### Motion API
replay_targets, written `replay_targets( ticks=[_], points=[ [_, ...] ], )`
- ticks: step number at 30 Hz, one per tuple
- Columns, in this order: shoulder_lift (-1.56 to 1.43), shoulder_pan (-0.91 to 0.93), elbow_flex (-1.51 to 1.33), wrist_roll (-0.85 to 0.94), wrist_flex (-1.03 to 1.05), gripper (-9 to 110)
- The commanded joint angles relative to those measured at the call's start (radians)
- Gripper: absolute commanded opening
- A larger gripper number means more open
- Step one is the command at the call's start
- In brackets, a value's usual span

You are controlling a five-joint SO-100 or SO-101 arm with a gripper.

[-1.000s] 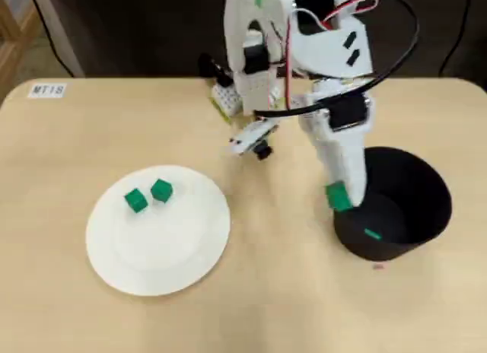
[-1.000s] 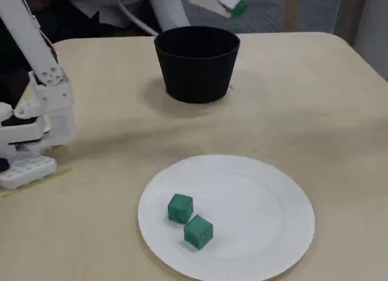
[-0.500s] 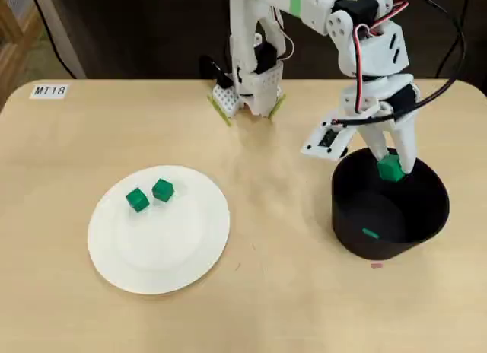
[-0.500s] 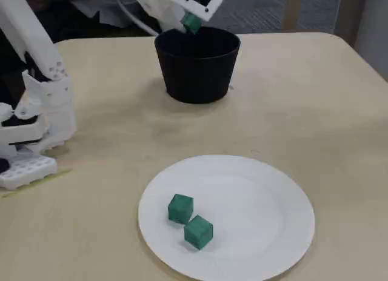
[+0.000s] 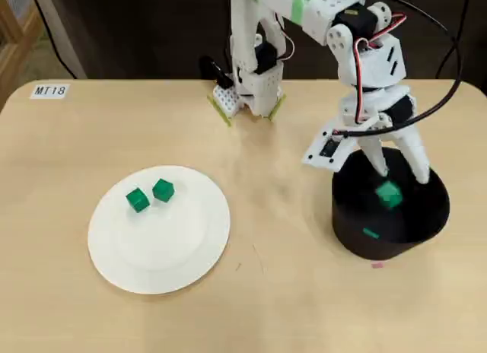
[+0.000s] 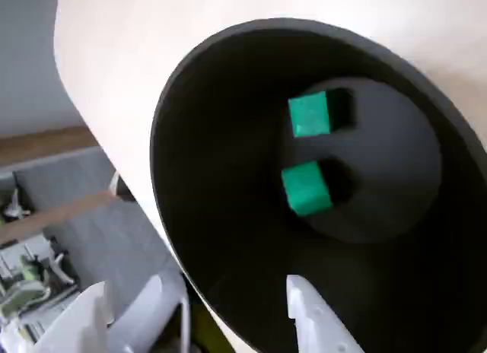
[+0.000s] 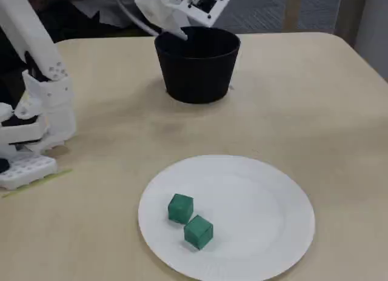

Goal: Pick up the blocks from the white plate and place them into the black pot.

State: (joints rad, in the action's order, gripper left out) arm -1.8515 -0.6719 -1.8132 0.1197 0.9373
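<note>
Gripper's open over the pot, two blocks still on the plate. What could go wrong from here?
1. The gripper fingers hang at the black pot rim; pulling back sideways could clip and shift it.
2. The two blocks on the white plate sit almost touching; grasping one may knock the other.

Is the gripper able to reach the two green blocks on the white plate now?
Probably yes. The gripper is open and empty above the black pot, and nothing stands over the two blocks on the white plate.

table: light wood top [image 5: 68, 307], rounded corners
label: small white "MT18" tag [image 5: 48, 90] stuck near corner
floor: grey carpet [image 7: 267, 11] seen behind
</note>
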Motion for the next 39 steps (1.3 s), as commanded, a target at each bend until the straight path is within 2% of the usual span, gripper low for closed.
replay_targets(
  ticks=[1,2,5,9,17,21,27,32,39],
  points=[
    [-0.026,0.038,0.009,0.005,-0.014,30],
    [-0.026,0.051,0.012,0.005,-0.02,25],
    [-0.037,0.118,0.015,-0.008,-0.041,-1],
    [-0.114,0.316,0.015,0.012,-0.037,-2],
    [-0.216,0.985,-0.005,0.103,0.106,-2],
    [-0.187,1.207,-0.038,0.153,0.181,-2],
    [-0.137,1.282,-0.121,0.195,0.296,-2],
    [-0.212,1.285,-0.273,0.143,0.224,-2],
    [-0.146,1.218,-0.295,0.15,0.127,-2]
  ],
)
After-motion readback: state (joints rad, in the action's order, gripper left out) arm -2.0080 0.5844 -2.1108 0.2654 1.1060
